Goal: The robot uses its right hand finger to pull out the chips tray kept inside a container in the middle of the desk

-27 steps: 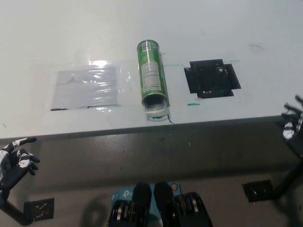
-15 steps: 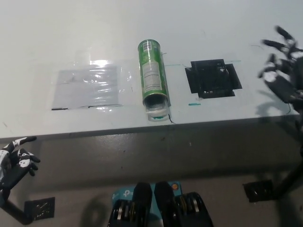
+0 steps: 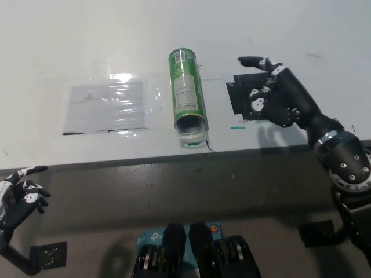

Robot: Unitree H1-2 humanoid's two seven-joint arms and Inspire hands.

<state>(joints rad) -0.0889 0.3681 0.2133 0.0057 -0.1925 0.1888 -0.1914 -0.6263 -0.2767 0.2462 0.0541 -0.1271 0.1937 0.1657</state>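
A green chips can [image 3: 186, 92] lies on its side in the middle of the white desk [image 3: 174, 29], its open mouth toward the near edge. A clear tray [image 3: 192, 137] sticks out a little from that mouth. My black right hand [image 3: 271, 95] hovers over the desk to the right of the can, open with fingers spread, one finger stretched out to the left, not touching the can. My black left hand [image 3: 17, 194] rests open below the desk edge at lower left.
A black taped square [image 3: 259, 95] lies on the desk under my right hand. A clear plastic sheet [image 3: 107, 104] is taped flat left of the can. The desk's front edge [image 3: 174, 158] runs just below the can's mouth.
My right hand has swept in from the far right edge to above the black square, closer to the can. The can and my left hand have stayed put.
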